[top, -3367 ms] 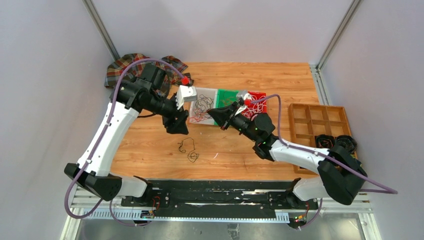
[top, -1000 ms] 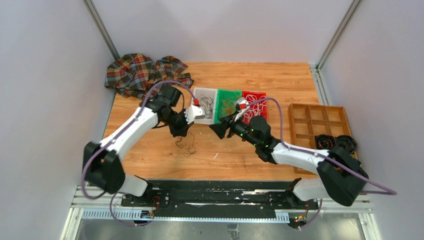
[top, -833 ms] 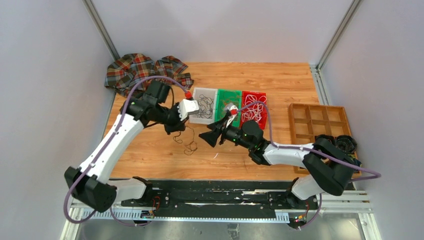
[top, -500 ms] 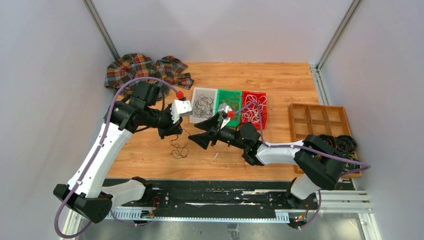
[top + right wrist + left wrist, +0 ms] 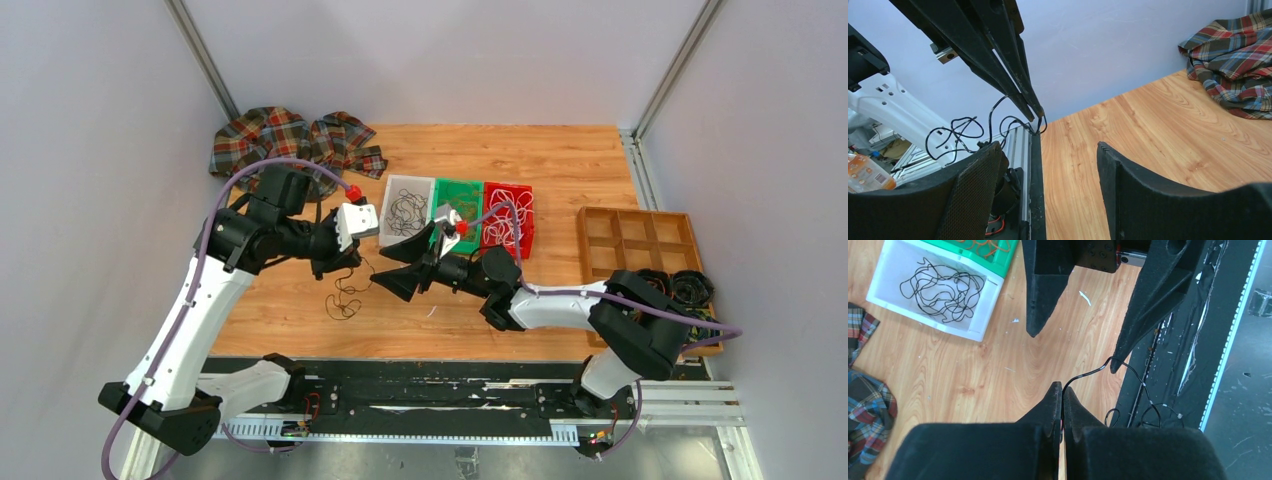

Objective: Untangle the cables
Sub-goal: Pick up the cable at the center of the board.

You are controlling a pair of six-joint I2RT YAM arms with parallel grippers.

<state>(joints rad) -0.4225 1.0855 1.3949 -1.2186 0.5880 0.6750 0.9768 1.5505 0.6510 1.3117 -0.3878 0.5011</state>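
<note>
A thin black cable (image 5: 343, 300) hangs in loose loops from my left gripper (image 5: 350, 265), which is raised over the wooden table and shut on one end of it. In the left wrist view the gripper (image 5: 1063, 387) pinches the cable (image 5: 1090, 372), whose free length runs right and past the tip of a right finger (image 5: 1148, 305). My right gripper (image 5: 380, 270) faces the left one from the right, open, nothing between its fingers. The right wrist view shows it open (image 5: 1048, 145), with the left fingers (image 5: 1013, 75) and the dangling cable (image 5: 970, 132) just ahead.
Three bins stand at the table's middle back: a white one (image 5: 388, 238) with black cables, a green one (image 5: 437, 185) with orange cables, a red one (image 5: 528, 230) with white cables. A plaid cloth (image 5: 290, 140) lies back left. A wooden compartment tray (image 5: 635, 240) with dark coils (image 5: 670, 285) is at the right.
My left gripper has closed on the black cable. My right gripper has swung left and opened wider.
</note>
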